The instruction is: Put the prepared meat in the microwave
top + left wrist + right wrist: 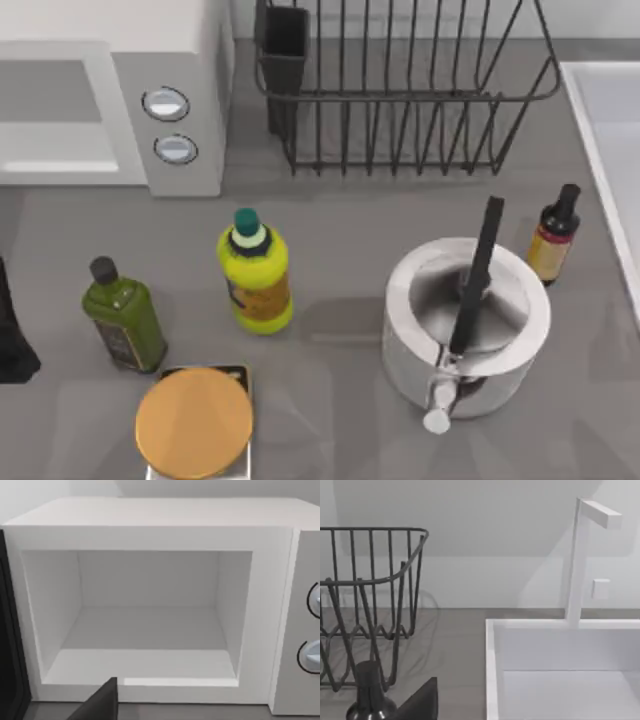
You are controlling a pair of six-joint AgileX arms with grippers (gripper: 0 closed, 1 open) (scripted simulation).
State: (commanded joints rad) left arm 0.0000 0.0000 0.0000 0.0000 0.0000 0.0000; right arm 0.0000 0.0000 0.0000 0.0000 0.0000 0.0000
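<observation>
A grey table [350, 215] meets a plain white wall [480, 540] under soft, even light.

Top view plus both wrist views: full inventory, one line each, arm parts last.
microwave: 1, white with grey knob panel, top left, door open, cavity bare
dish rack: 1, black wire, top centre
sink: 1, white, right edge, white faucet
green bottle: 1, dark green, left
yellow bottle: 1, yellow, teal cap, centre left
brown bottle: 1, amber, black cap, right
pot: 1, silver, black handle, centre right
disc: 1, orange-tan, bottom left
left gripper: dark finger tip, facing microwave
right gripper: dark finger tip, near rack and sink
</observation>
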